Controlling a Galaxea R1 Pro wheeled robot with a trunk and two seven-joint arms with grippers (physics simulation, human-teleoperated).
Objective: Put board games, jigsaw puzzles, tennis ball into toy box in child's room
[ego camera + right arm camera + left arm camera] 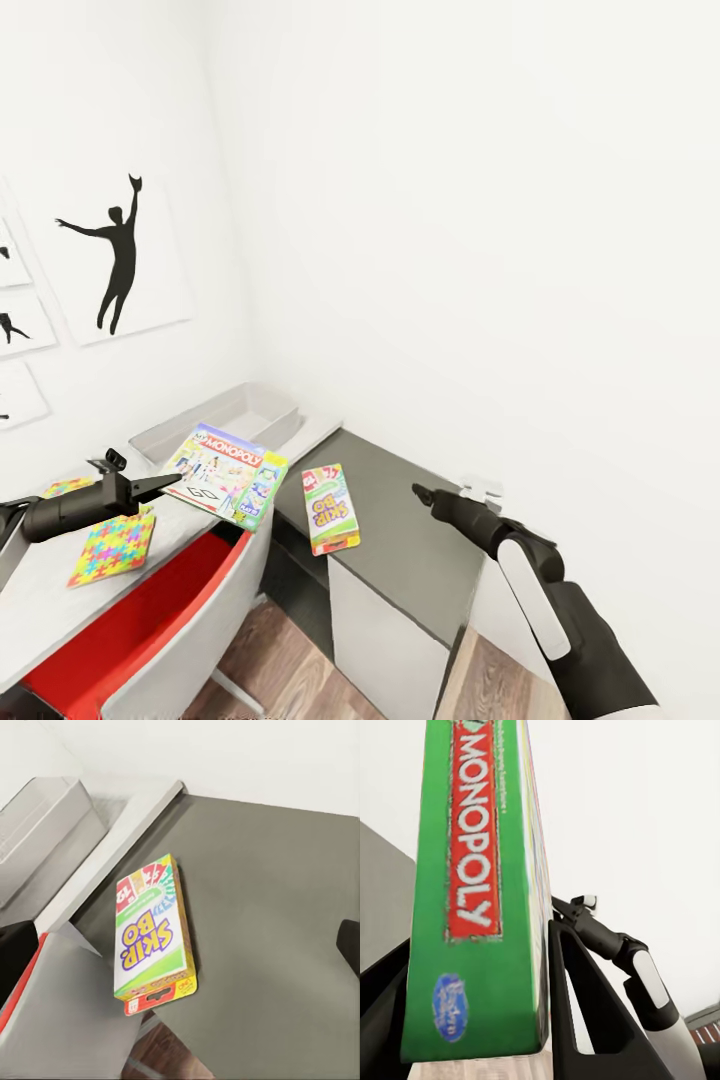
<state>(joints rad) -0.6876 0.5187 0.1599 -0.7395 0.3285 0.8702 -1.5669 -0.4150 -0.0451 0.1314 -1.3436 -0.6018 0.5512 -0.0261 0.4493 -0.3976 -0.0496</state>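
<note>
Pale mottled table [40, 610] below white walls, Monopoly box [215, 467] lifted over it.
Toy box [255, 415] sits at the table's far end, partly hidden by the Monopoly box, which the left gripper [170, 483] clamps by its edge. SKIP-BO box [330, 507] lies off the table on a dark grey cabinet top [420, 560]; one jigsaw puzzle [112, 548] rests on the table, another [66, 487] half hidden behind the left arm. Right gripper [420, 492]: finger state unclear.

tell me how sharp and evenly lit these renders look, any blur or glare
Head view: flat, even light, white walls nearly washed out, straight edges slanted by the wide lens. Left wrist view: the Monopoly box is so close its lettering looks soft. Right wrist view: the Skip-Bo box is crisp, no glare.
</note>
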